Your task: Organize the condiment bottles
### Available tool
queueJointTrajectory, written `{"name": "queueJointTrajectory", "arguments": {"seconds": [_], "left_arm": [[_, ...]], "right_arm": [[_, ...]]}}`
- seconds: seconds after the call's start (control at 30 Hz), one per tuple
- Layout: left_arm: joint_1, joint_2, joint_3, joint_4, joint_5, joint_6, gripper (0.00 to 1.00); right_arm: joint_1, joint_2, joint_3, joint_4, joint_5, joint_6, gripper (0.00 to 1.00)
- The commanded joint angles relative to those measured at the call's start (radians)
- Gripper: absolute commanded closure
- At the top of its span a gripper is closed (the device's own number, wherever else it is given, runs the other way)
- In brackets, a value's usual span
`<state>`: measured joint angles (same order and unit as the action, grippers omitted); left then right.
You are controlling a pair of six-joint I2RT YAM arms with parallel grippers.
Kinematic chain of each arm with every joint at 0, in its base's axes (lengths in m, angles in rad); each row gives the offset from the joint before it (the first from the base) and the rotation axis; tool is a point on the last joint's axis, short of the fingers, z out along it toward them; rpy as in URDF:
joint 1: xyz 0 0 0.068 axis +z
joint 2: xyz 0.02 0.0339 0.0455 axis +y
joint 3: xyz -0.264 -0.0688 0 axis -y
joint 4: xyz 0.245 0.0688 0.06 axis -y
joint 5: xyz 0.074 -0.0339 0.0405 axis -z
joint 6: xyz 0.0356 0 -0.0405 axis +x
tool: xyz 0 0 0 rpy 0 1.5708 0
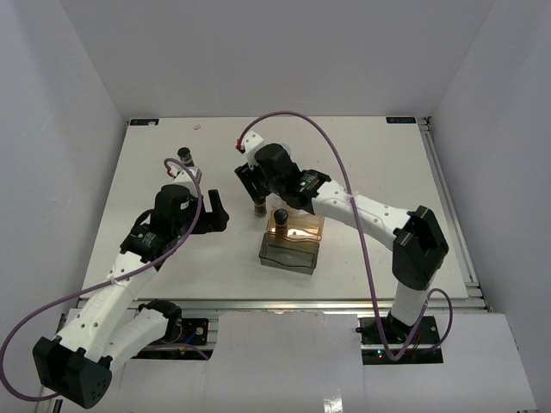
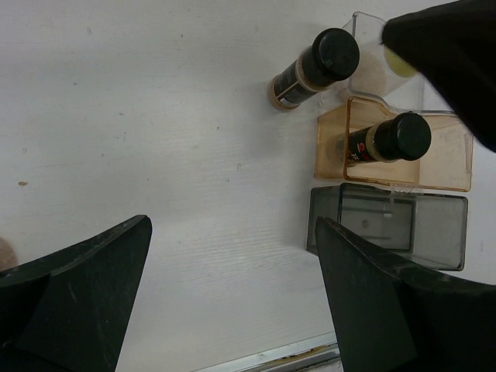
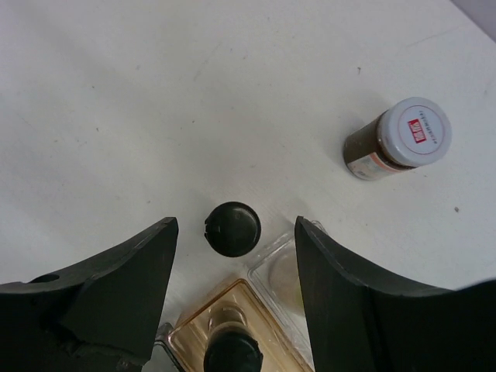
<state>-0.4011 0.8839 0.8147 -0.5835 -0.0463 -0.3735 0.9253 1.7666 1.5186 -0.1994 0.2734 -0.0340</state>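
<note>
above the white table [image 1: 387, 172] the left gripper [image 2: 232, 225] hangs wide apart and empty, the right gripper [image 1: 256, 196] parted around but clear of a black-capped jar [image 3: 232, 229] upright beside the amber tray [image 3: 190, 329]: likely light, stiff, slick, tippy, best pinched low on its body.

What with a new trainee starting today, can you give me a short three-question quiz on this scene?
1. True or false: the amber bin holds one condiment bottle.
2. The right gripper straddles a free-standing bottle without touching it. Which cap does that bottle have? A white, B black, C pink.
3. What does the left gripper hold?
Key: 1 true; 2 B; 3 nothing, it is open and empty.
</note>
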Motion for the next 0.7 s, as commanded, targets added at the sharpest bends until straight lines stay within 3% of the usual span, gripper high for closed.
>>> {"name": "queueJointTrajectory", "arguments": {"seconds": [0.0,0.67], "left_arm": [[0.004,-0.031,0.035,-0.005,-0.025,-0.004,0.02],[0.004,-0.037,0.003,0.010,-0.031,0.008,0.02]], "right_arm": [[0.006,0.095,0.099,-0.064,-0.018,-0.024,0.31],[0.003,0.221,0.077,-0.049,0.000,-0.002,0.32]]}}
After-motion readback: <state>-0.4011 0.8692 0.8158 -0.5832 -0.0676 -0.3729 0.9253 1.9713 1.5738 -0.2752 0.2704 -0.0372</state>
